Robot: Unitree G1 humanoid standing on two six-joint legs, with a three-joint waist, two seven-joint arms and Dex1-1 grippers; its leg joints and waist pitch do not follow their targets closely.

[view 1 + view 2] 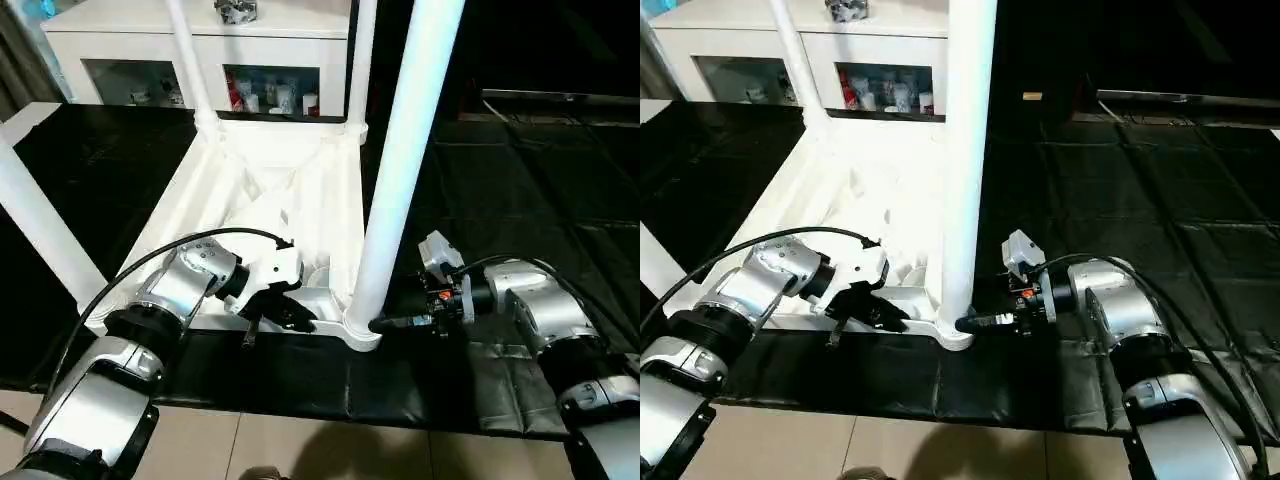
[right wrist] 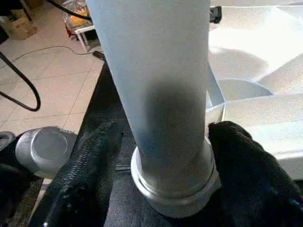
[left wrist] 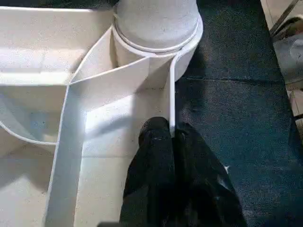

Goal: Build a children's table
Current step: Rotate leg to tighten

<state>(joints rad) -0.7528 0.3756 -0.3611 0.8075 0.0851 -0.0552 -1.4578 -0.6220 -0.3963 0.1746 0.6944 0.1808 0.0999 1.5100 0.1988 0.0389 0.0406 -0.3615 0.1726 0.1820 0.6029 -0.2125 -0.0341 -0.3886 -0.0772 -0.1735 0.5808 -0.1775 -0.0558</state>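
Seating the near leg in its corner socket

We should close the right pincer (image 2: 161, 142) squarely on the leg (image 1: 400, 170) between its spread fingers — then twist without tilting; the left pincer (image 3: 171, 142) pinches the rim of the upturned white table (image 1: 330, 200) (ribbed underside up) on the black floor mat.

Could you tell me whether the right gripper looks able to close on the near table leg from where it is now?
Probably yes. The right gripper already straddles the near leg just above its socket, one finger on each side, with nothing between fingers and leg.
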